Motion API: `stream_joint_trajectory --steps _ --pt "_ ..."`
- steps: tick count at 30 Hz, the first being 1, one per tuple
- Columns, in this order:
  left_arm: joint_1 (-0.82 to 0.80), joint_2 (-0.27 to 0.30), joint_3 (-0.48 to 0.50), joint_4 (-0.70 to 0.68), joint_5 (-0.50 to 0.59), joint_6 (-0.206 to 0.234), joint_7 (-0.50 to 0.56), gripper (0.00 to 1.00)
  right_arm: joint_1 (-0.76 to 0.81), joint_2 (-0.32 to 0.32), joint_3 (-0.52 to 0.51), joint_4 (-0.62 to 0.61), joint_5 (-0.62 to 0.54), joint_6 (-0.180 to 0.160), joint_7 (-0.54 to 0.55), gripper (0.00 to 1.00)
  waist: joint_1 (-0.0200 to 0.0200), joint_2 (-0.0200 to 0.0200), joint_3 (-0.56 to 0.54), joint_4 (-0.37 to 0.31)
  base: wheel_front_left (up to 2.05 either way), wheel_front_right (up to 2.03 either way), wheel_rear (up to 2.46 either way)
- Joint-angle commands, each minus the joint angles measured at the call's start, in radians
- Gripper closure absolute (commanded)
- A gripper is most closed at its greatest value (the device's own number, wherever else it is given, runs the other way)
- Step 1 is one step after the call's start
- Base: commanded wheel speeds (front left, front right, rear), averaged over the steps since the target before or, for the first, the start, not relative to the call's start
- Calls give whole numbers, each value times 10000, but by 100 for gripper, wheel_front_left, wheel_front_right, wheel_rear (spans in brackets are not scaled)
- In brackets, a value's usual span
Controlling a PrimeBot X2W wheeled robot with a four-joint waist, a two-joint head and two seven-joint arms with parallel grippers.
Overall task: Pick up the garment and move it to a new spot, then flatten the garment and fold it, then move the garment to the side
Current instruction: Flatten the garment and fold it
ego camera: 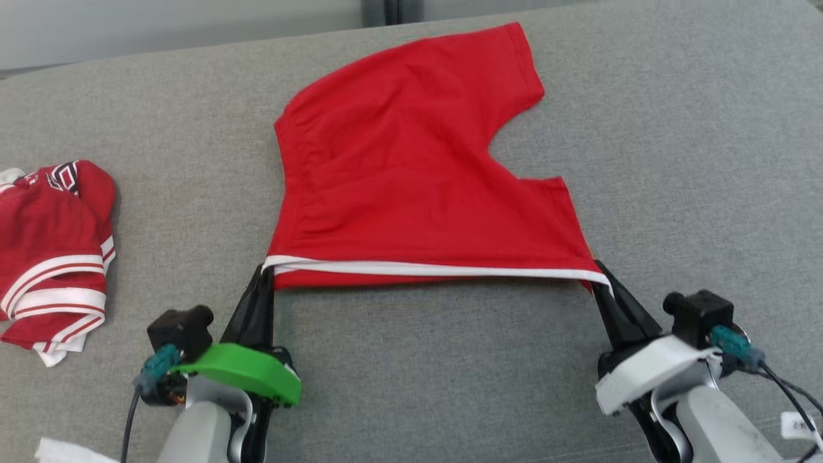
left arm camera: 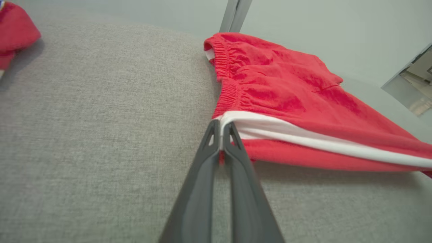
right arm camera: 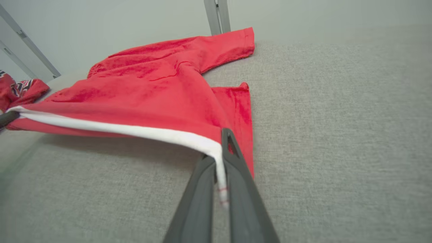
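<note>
A pair of red shorts [ego camera: 411,173] with a white side stripe lies spread on the grey fabric surface, its near edge lifted and stretched taut. My left gripper [ego camera: 265,273] is shut on the near left corner by the elastic waistband [left arm camera: 225,71]. In the left wrist view that gripper [left arm camera: 221,130] pinches the white stripe's end. My right gripper [ego camera: 599,273] is shut on the near right corner at the leg hem. The right wrist view has the stripe [right arm camera: 135,130] running between that gripper's [right arm camera: 222,148] dark fingers. The far leg [right arm camera: 233,42] rests flat.
A second crumpled red garment [ego camera: 54,251] with white stripes and a printed pattern sits at the left edge. It also appears as a red lump [left arm camera: 15,30] in the left wrist view. Something white [ego camera: 64,450] lies at the bottom left. The grey surface [ego camera: 675,161] extends wide to the right.
</note>
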Motion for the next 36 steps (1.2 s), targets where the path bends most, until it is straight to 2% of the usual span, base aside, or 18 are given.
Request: stream_joint_trajectory --steps 1,5,11,15,17,21,27,36 --pt "565 368 280 -523 34 287 -54 100 604 -248 -437 -481 -107 -104 80 100 0 0 -364 -37 0 0 0" --pt "1940 381 294 -2499 -154 547 324 100 2130 -99 -1259 -2423 -628 -131 876 100 0 0 -576 13 0 0 0" --pt "3655 573 249 -5330 -220 1243 1592 100 3803 231 -2201 -5119 -1177 -136 2352 100 0 0 -760 65 0 0 0" --pt "4074 697 140 -6275 -225 1446 2244 100 4121 340 -2527 -6049 -1289 -133 2963 100 0 0 -733 86 0 0 0" --pt "3957 730 76 -6428 -255 1411 2453 100 3954 292 -2623 -6170 -1271 -135 3128 100 0 0 -661 104 0 0 0" --pt "3240 861 -59 -6239 -236 1279 2820 100 3161 92 -2682 -5906 -1074 -135 3279 100 0 0 -284 181 0 0 0" --pt "1566 746 -182 -5509 -274 967 2799 100 722 -592 -2063 -4745 -721 -124 3490 100 0 0 814 364 0 0 0" --pt "-1493 351 -475 -3766 -514 541 2414 100 -4089 -1836 -791 -1689 50 -75 3910 100 0 0 2323 1138 0 0 0"
